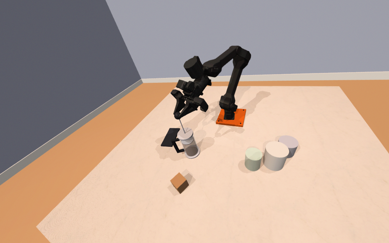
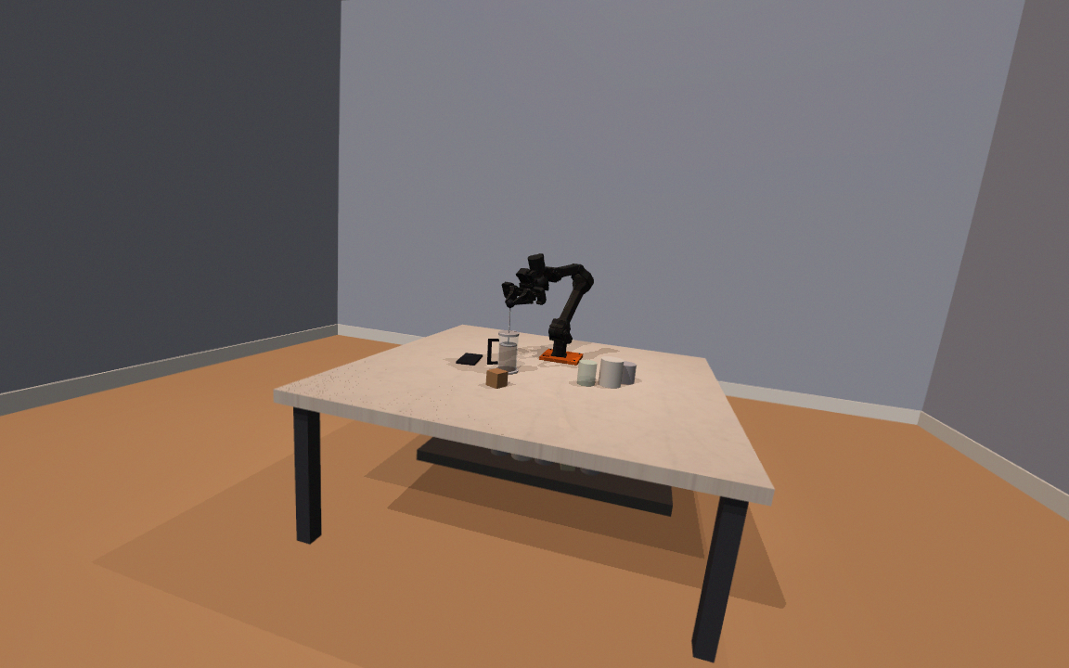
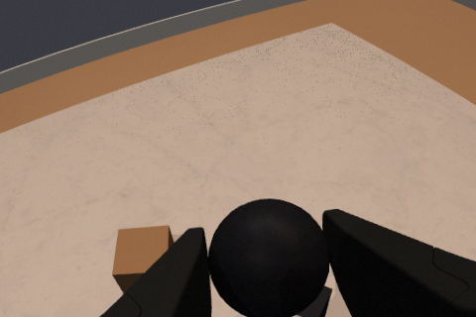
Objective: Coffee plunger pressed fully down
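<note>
- The gripper [image 1: 179, 114] is clamped on the plunger knob [image 3: 269, 258], a finger on either side, presumably so the push goes straight down.
- The rod [image 1: 182, 125] stands raised above the press [image 1: 190, 146], upright on the table [image 1: 280, 196].

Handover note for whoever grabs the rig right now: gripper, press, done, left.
Gripper: shut on the knob, a finger on each side.
Press: upright on the table, handle toward the black pad. Rod shows well above the lid, so the plunger is not fully down.
Nearby: brown cube in front of the press, three cylinders off to the side, none touching it.
Done: knob grasped.
Left: push straight down to the lid without shifting the press, then open and back off.
</note>
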Available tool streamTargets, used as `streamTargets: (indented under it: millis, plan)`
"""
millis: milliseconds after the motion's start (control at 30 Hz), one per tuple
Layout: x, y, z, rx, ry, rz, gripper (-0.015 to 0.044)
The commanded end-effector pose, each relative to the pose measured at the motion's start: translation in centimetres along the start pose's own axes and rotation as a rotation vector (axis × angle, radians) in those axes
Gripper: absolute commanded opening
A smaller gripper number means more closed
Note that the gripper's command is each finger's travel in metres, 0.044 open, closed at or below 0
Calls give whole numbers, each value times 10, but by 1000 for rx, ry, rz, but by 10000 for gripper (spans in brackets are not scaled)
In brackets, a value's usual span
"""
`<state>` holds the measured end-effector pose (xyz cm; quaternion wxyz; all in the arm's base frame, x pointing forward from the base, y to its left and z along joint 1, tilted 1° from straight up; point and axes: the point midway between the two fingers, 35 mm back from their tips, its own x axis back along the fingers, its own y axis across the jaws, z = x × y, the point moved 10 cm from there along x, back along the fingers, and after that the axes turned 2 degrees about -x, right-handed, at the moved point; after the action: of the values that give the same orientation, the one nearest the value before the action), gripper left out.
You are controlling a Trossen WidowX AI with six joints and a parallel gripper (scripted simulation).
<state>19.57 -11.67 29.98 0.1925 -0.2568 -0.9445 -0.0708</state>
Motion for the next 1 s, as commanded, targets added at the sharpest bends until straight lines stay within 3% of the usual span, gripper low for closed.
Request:
streamTargets:
  millis: [0,967]
  plan:
    - [-14,-1,25,-5,82,4,126]
    - [-39,-1,59,-5,81,4,126]
